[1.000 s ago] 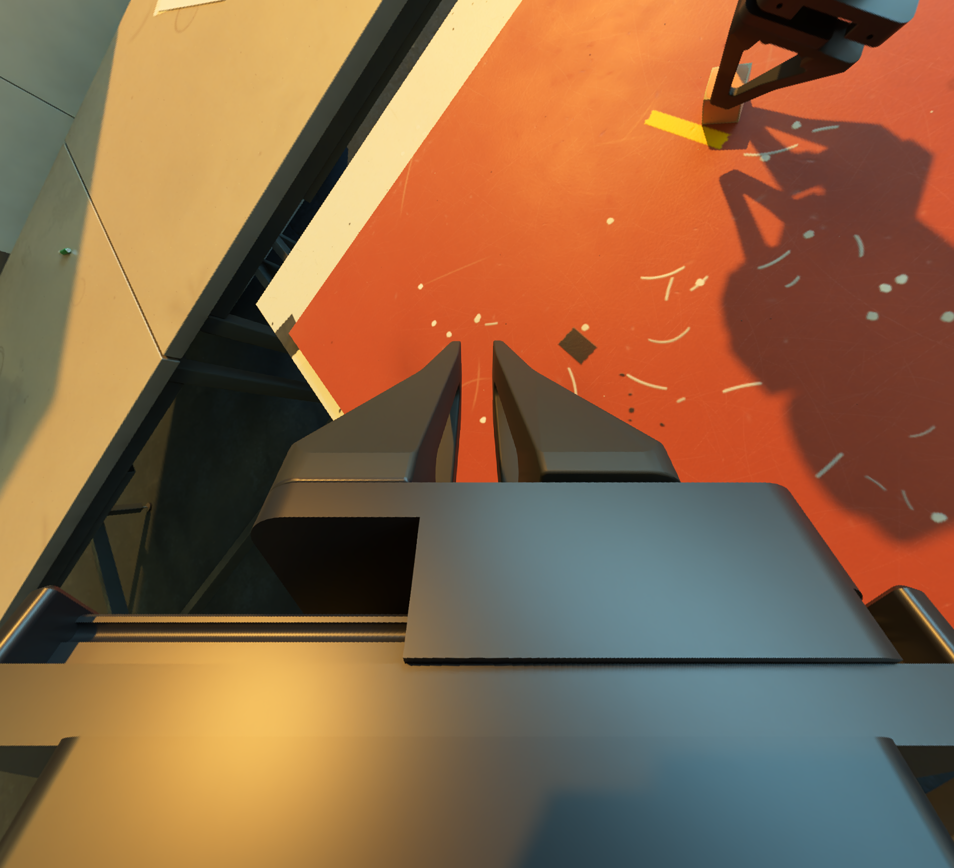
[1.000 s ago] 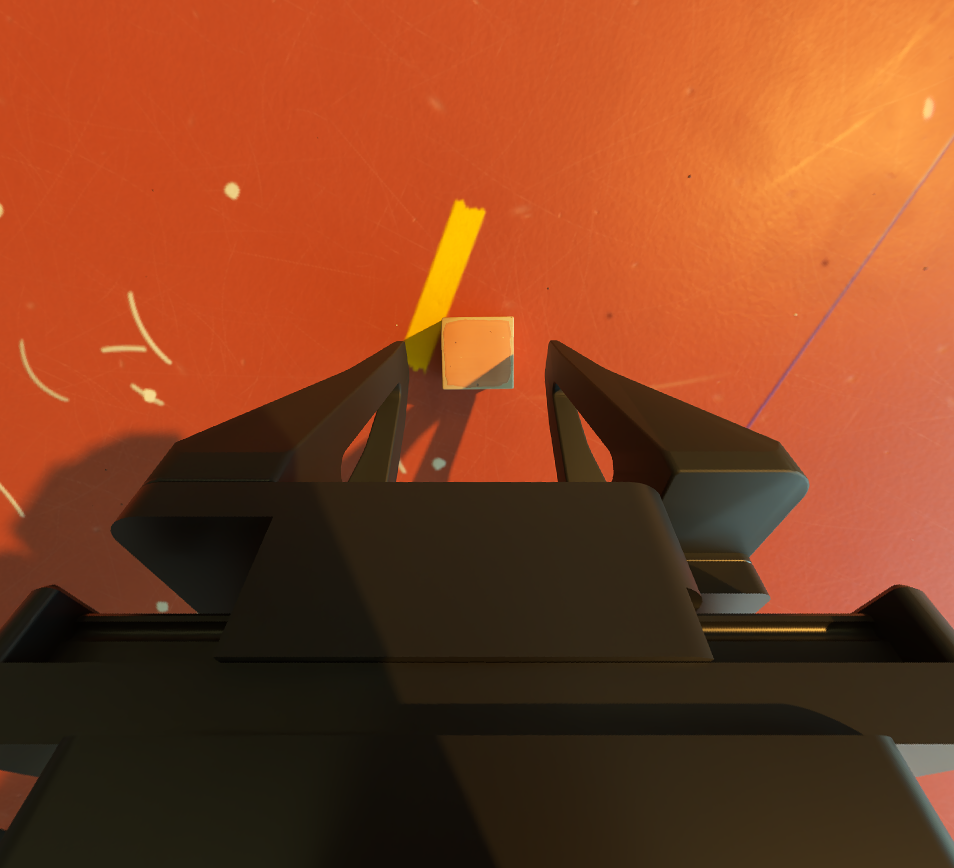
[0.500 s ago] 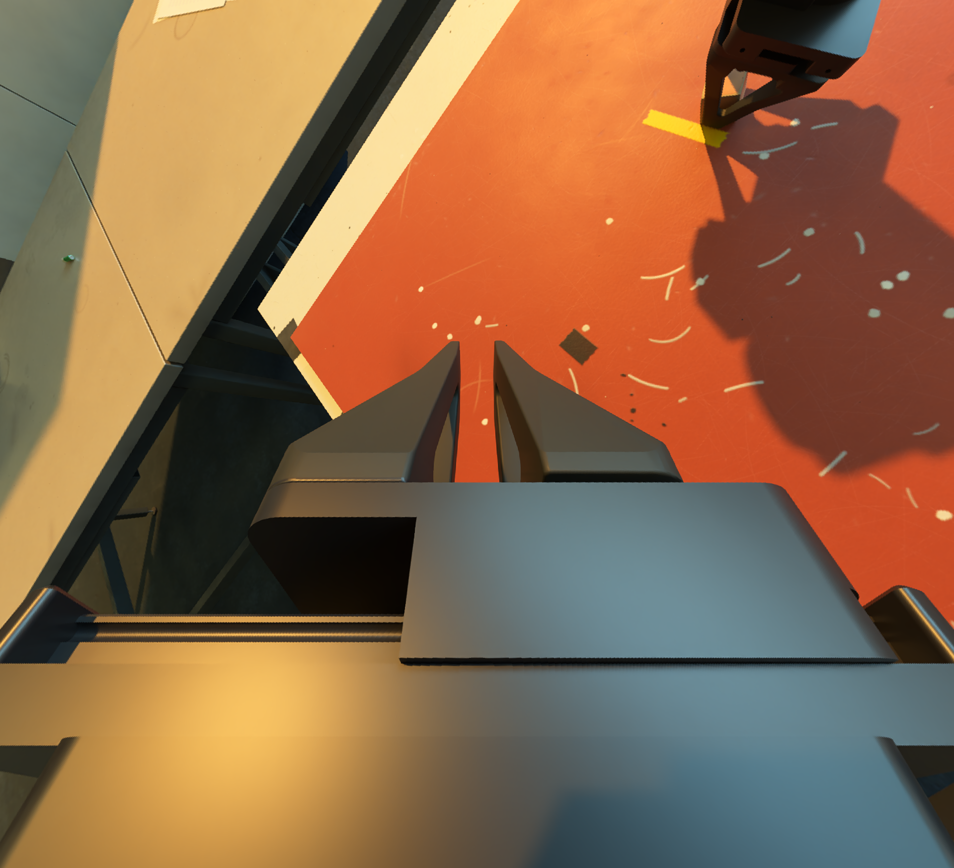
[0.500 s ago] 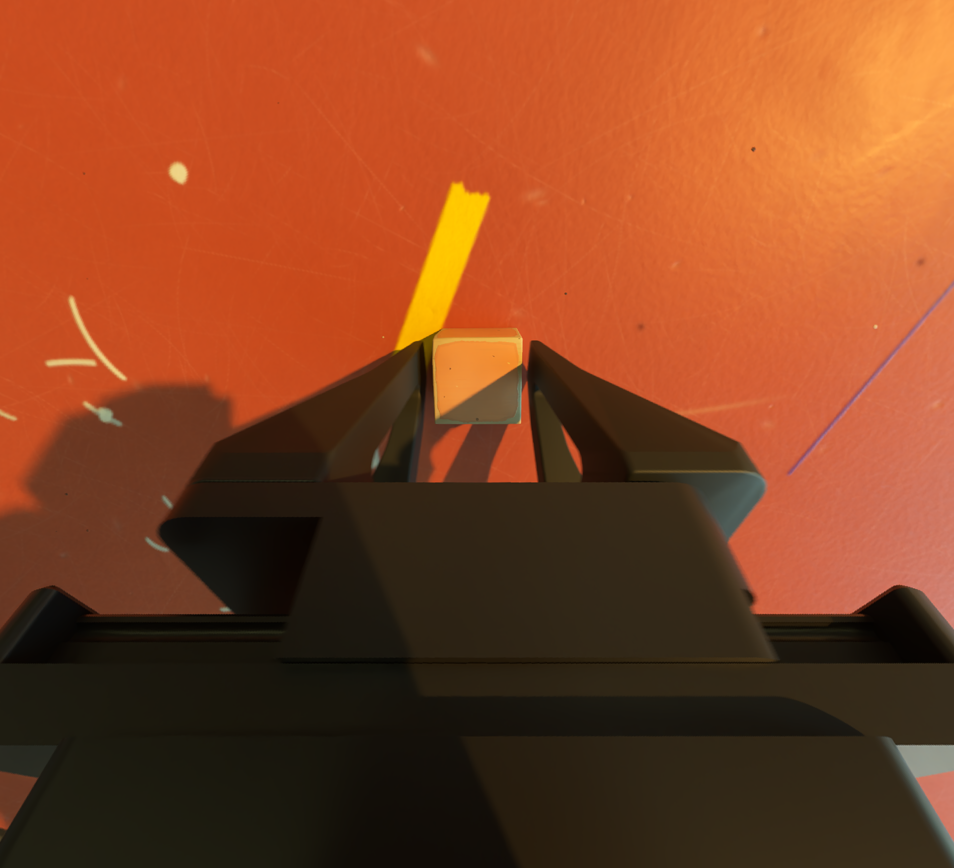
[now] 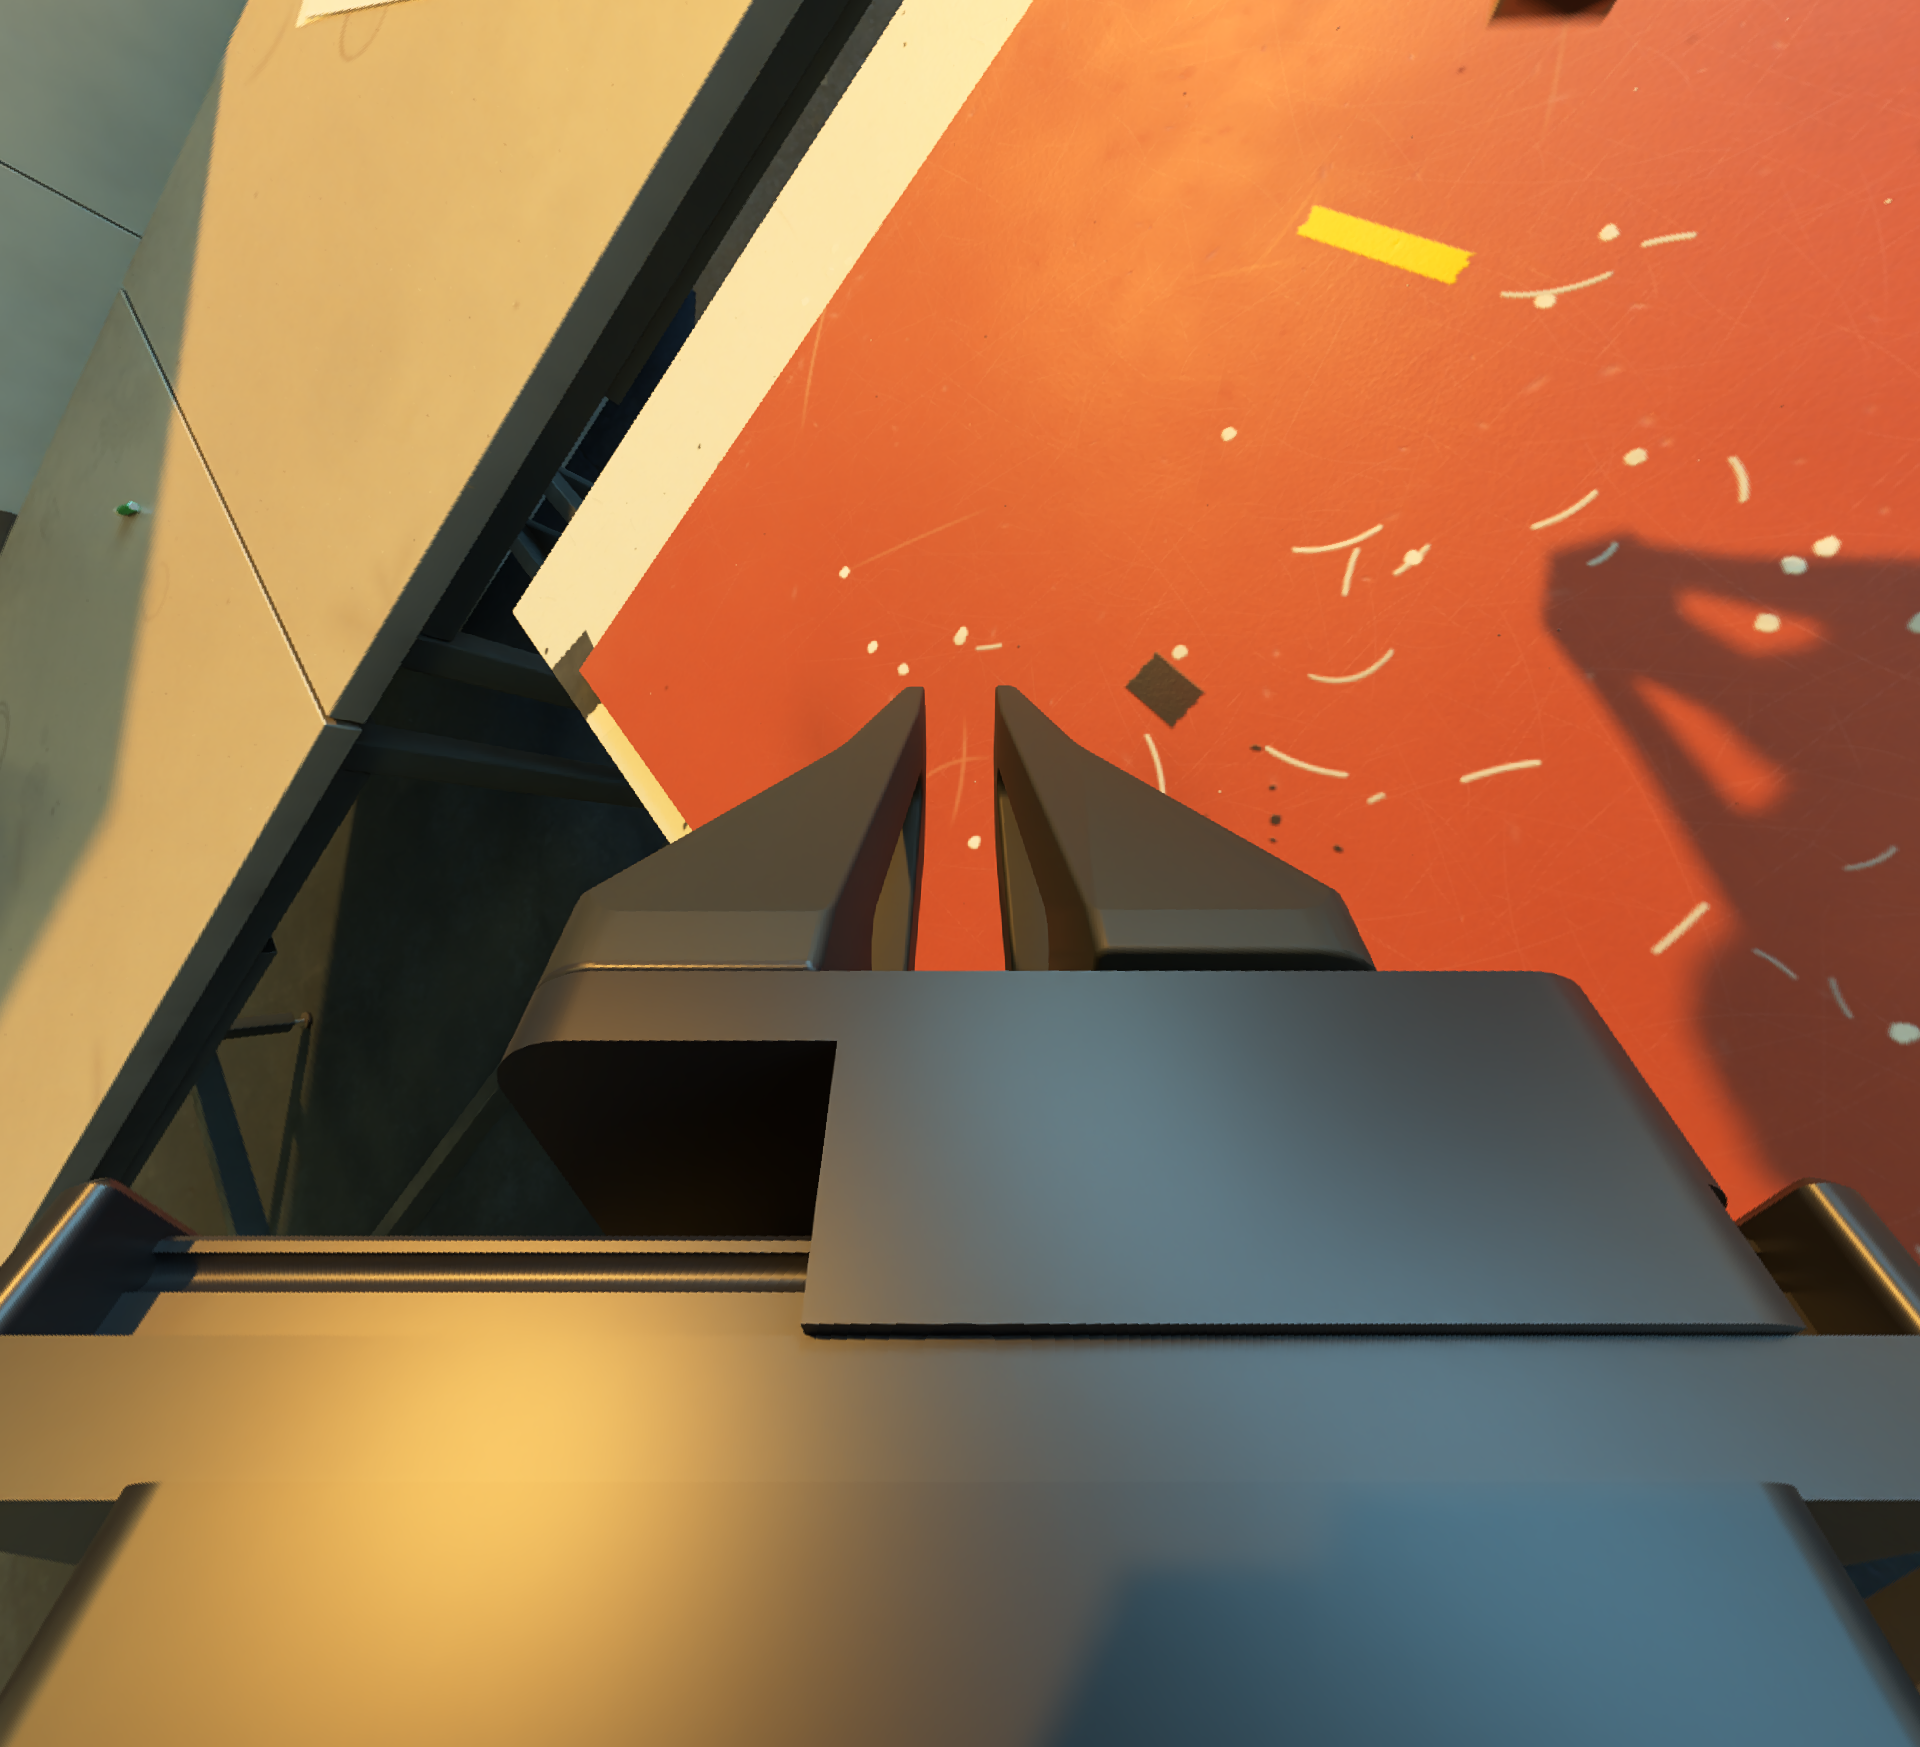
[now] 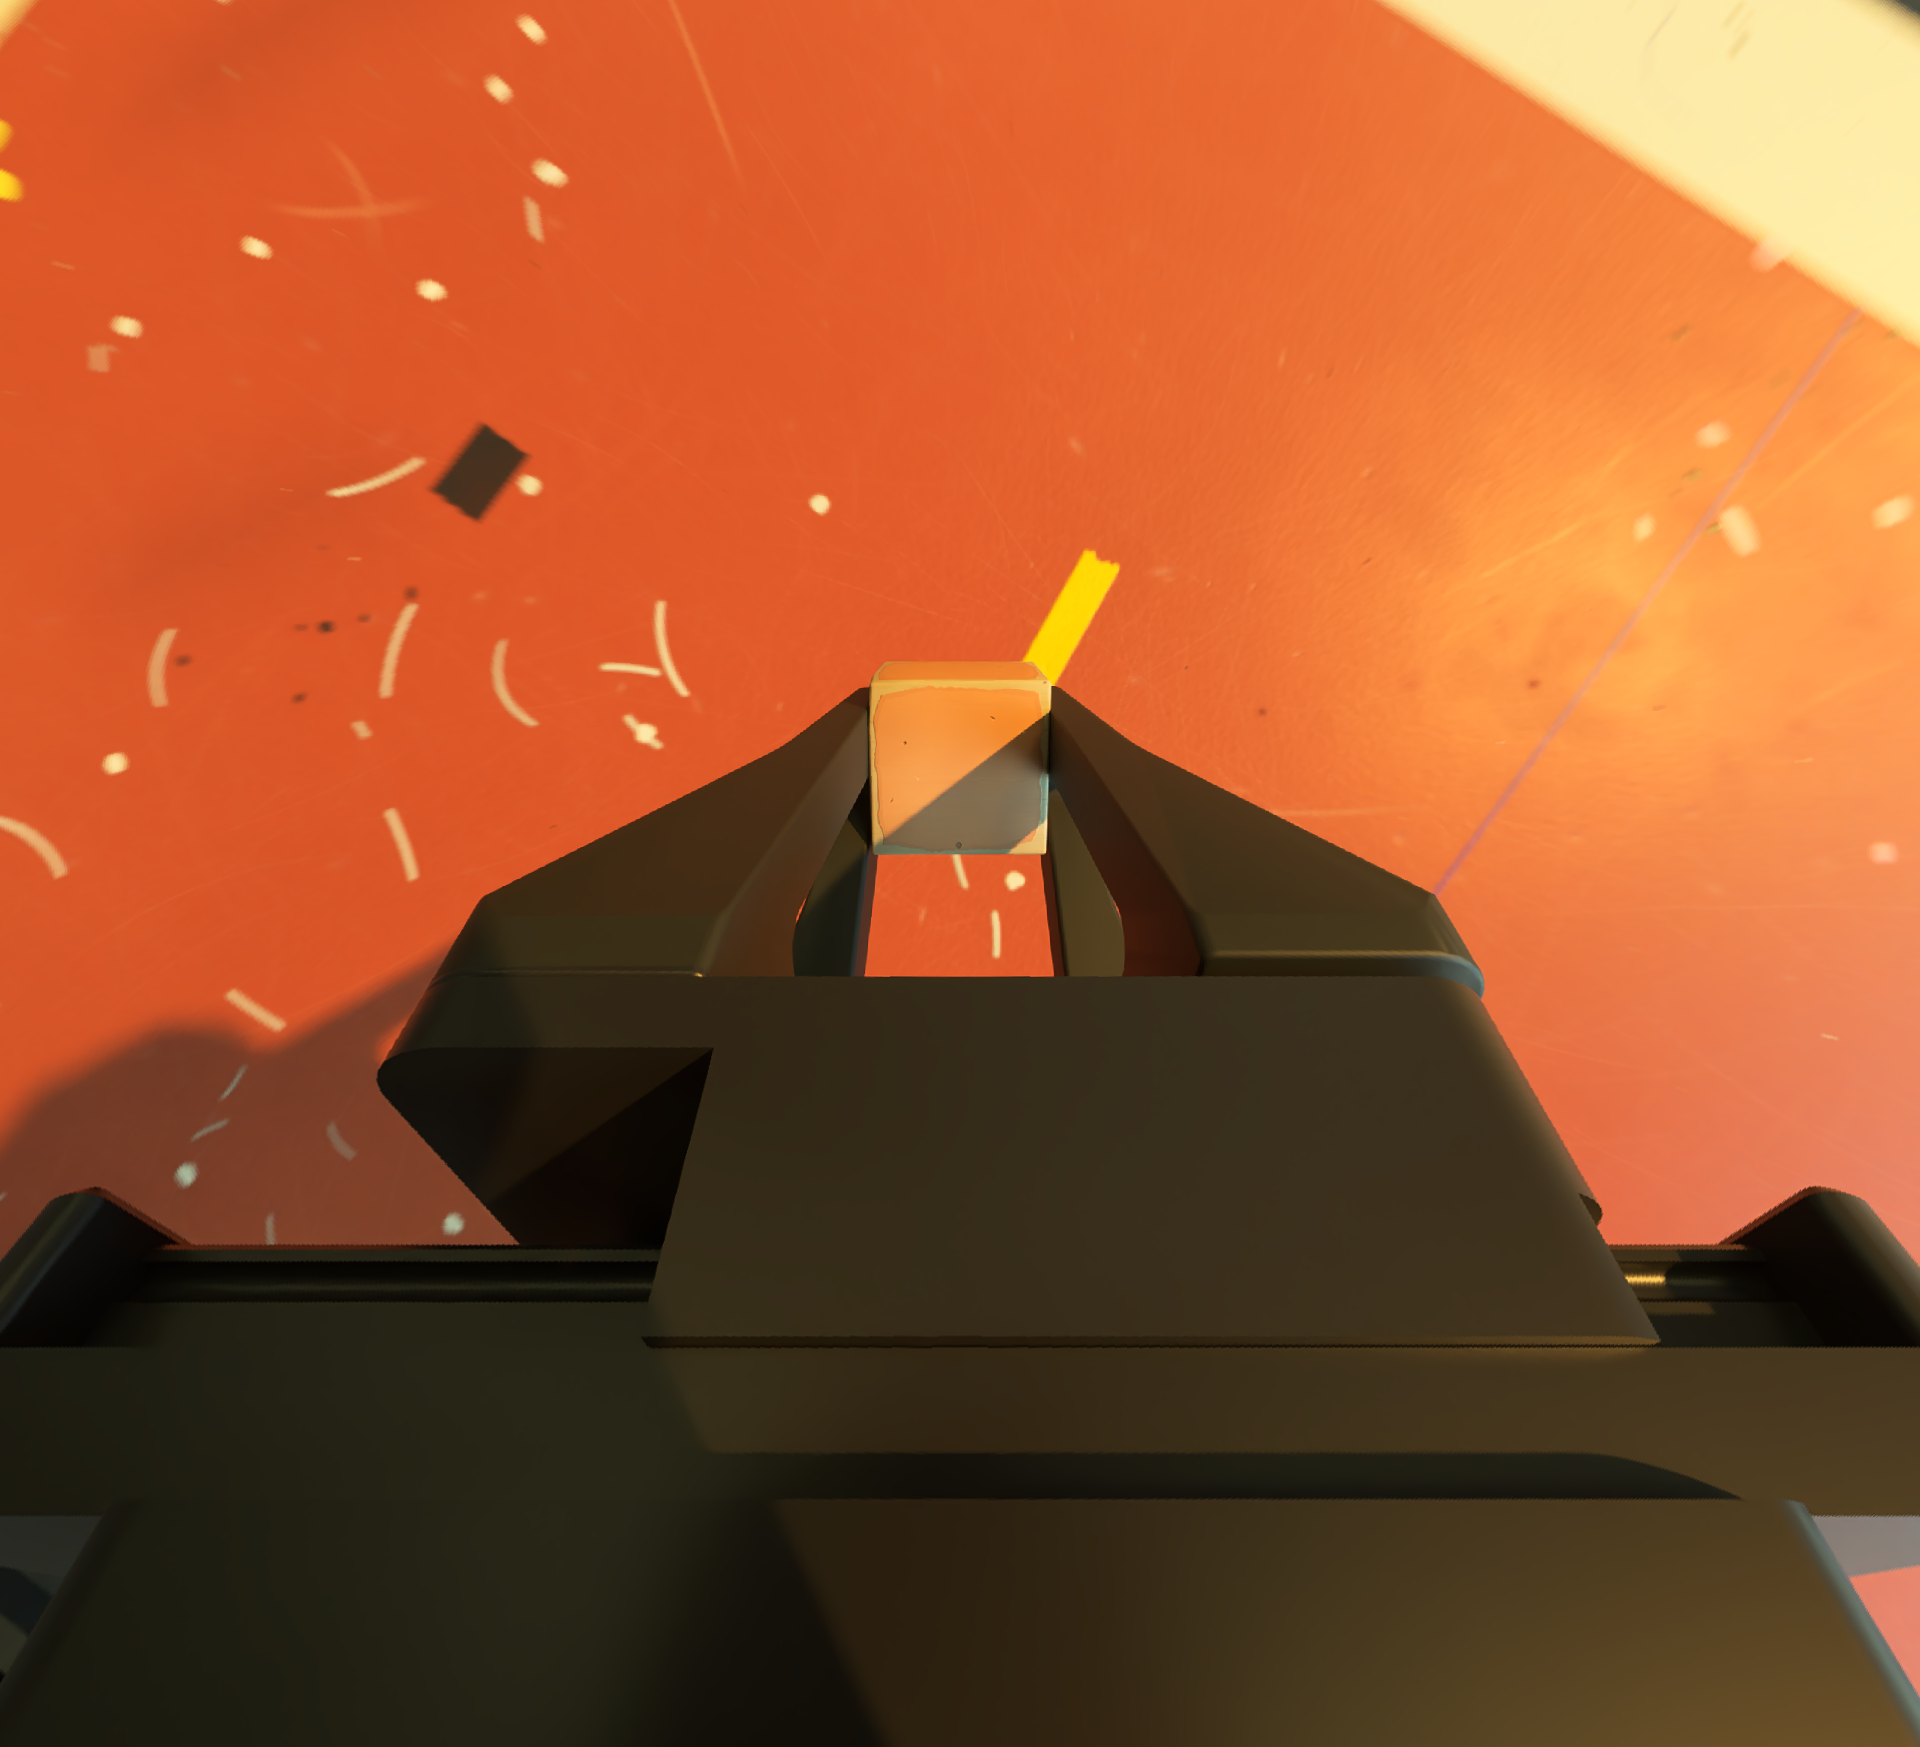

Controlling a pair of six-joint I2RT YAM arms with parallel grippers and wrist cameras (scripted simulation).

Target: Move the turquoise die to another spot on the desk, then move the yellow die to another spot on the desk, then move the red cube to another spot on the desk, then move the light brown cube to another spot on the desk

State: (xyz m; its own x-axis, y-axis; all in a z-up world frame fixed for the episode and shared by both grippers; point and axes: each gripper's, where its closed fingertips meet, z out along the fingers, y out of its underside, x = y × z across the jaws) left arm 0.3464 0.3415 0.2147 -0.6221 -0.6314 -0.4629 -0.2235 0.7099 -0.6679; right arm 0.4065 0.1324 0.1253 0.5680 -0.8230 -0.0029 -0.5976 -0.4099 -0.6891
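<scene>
We hold the light brown cube pinched between the two fingers of our right gripper, both pads pressed flat against its opposite sides. The cube hangs above the orange desk, clear of the surface, with a strip of yellow tape showing just beyond it. A small dark patch lies farther off to the left, among pale scratches and flecks.

Our left gripper hovers over the near left part of the desk, fingers drawn almost together with only a narrow slit between them and nothing held.

We judge this to be the carry of the last item. To do it well, we should keep the squeeze steady, travel level to a bare patch well away from the yellow tape, lower until the cube's underside meets the desk, and only then release, so it does not tumble.

The turquoise die, yellow die and red cube appear in neither view, so we cannot say where they lie. In the left wrist view, the right gripper is cut off at the top right corner and blurred. The cube's underside is hidden.
</scene>
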